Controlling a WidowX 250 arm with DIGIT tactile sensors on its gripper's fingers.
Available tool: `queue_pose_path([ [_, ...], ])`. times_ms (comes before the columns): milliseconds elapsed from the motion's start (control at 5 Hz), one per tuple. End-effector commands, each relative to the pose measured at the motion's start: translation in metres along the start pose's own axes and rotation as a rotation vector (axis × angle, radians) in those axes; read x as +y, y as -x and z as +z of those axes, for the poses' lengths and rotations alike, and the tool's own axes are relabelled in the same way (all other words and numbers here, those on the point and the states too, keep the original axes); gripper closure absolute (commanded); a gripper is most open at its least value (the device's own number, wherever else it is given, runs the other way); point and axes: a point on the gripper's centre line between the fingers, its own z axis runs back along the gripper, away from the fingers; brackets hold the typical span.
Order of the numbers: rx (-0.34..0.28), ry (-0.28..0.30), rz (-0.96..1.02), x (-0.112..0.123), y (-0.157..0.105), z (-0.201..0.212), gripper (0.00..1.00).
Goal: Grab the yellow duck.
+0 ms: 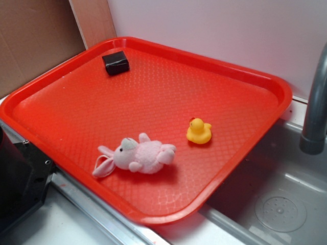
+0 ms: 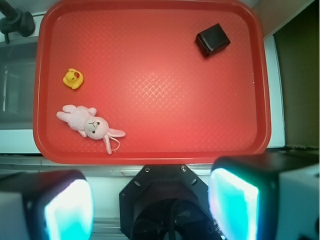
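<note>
The yellow duck (image 1: 199, 131) is a tiny glossy rubber duck with an orange-red beak. It stands upright on the right part of the red tray (image 1: 153, 61), just right of a pink plush bunny (image 1: 137, 156). In the wrist view the duck (image 2: 73, 78) sits at the tray's left side, with the bunny (image 2: 89, 125) below it. My gripper (image 2: 151, 207) is open and empty, high above the counter just off the tray's near rim (image 2: 150, 156), far from the duck. Its two teal pads (image 2: 234, 205) stand wide apart at the bottom of that view.
A small black block (image 1: 115, 63) lies in the tray's far left corner and shows at the upper right in the wrist view (image 2: 212, 40). A grey faucet post (image 1: 315, 109) and a sink basin (image 1: 286, 204) lie right of the tray. The robot's black base (image 1: 18, 178) is at the lower left.
</note>
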Motion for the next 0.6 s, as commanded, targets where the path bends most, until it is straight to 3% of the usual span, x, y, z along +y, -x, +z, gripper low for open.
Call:
queue_pose_path([
  [0,0.0,0.0,0.0,0.0,0.0,0.0,0.0],
  [400,-0.084,-0.012,-0.184,-0.006,-0.03,-0.012,0.0],
])
